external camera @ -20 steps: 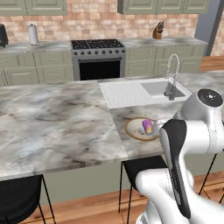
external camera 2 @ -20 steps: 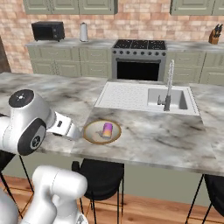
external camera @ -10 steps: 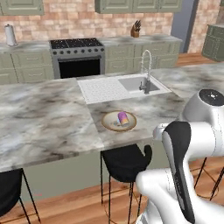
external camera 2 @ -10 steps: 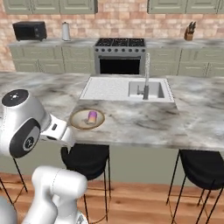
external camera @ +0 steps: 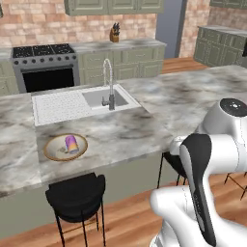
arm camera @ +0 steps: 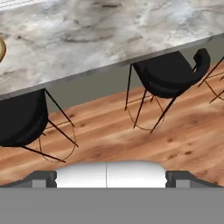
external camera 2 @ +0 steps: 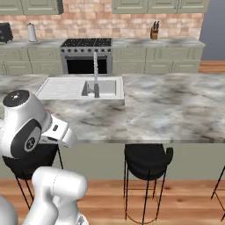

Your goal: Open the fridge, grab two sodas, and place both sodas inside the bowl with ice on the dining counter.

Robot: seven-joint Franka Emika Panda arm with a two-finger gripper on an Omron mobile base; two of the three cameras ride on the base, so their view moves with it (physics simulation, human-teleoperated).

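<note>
End effector [arm camera: 107, 175] sits low in the hand view, its two white fingers meeting in the middle with nothing between them, so it's closed and empty, looking down at wood floor [arm camera: 131, 135] and the table edge.

Going left to right in the left base view: the tan bowl with ice [external camera: 66, 147] rests on the dining table [external camera: 159, 103] near its front edge, with a pink soda can [external camera: 71, 143] lying in it. Can't make out the ice itself. A black stool [external camera: 76, 192] stands just below the bowl, tucked under the table edge. Behind and right of the bowl is the steel sink [external camera: 103, 98] with its tap [external camera: 109, 84], and the ribbed drainboard beside it. Farther back are the stove [external camera: 46, 67] and a knife block [external camera: 115, 34] on the wall counter. The white arm [external camera: 207, 159] fills the lower right.

In the right base view another stool [external camera 2: 147, 160] sits under the table, right of the arm.
</note>
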